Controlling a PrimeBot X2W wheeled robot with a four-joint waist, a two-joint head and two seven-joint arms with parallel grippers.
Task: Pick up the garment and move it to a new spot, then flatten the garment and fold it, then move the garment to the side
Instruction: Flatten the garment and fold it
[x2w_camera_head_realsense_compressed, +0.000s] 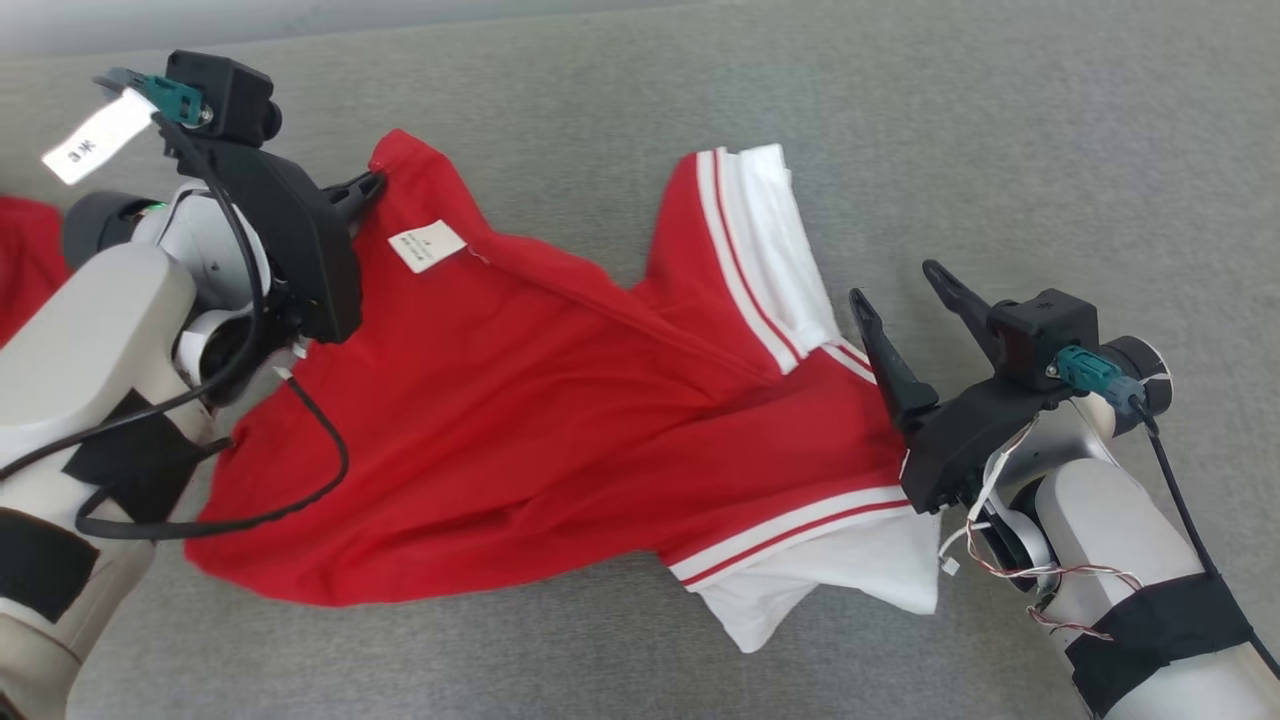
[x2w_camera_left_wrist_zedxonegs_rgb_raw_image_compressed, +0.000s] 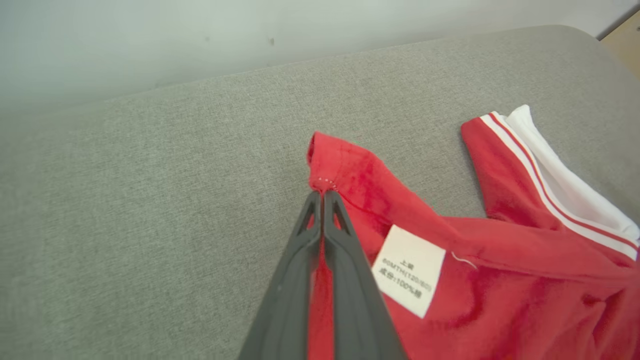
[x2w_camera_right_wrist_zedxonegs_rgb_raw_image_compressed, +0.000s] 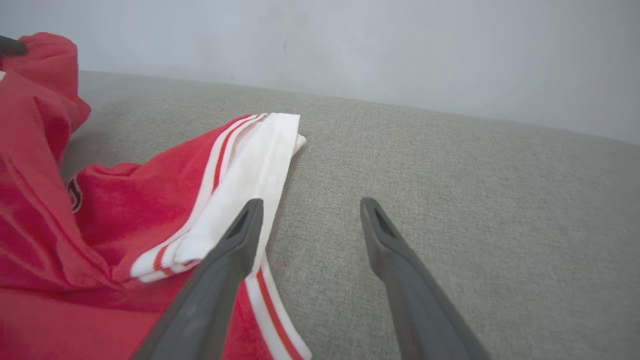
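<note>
Garment: a red garment (x2w_camera_head_realsense_compressed: 560, 420) with white, red-striped bands lies rumpled on a grey padded surface (x2w_camera_head_realsense_compressed: 900, 120), spread between my two arms.
Long axis: it runs across the head view, from a red corner at upper left to the striped bands at right.
Left pincer: my left gripper (x2w_camera_head_realsense_compressed: 375, 183) is pressed together on that red corner. In the left wrist view the two fingers meet with red cloth nipped between them, and a white care label (x2w_camera_left_wrist_zedxonegs_rgb_raw_image_compressed: 409, 270) lies just beside them.
Right pincer: my right gripper (x2w_camera_head_realsense_compressed: 895, 282) is spread wide and holds nothing. It sits at the garment's right edge, between the upper striped band (x2w_camera_head_realsense_compressed: 760, 250) and the lower striped band (x2w_camera_head_realsense_compressed: 840, 560).
Key relation: in the right wrist view one finger overlaps the white band and the other is over bare grey surface, so the cloth lies to the left of the opening, not inside it.
Nearer arm: the right arm is nearer the striped end; the left arm already has the far corner.
Step judged: picking up, with one corner secured.
Next move needs: I judge the right pincer must shift left over the band before closing.
</note>
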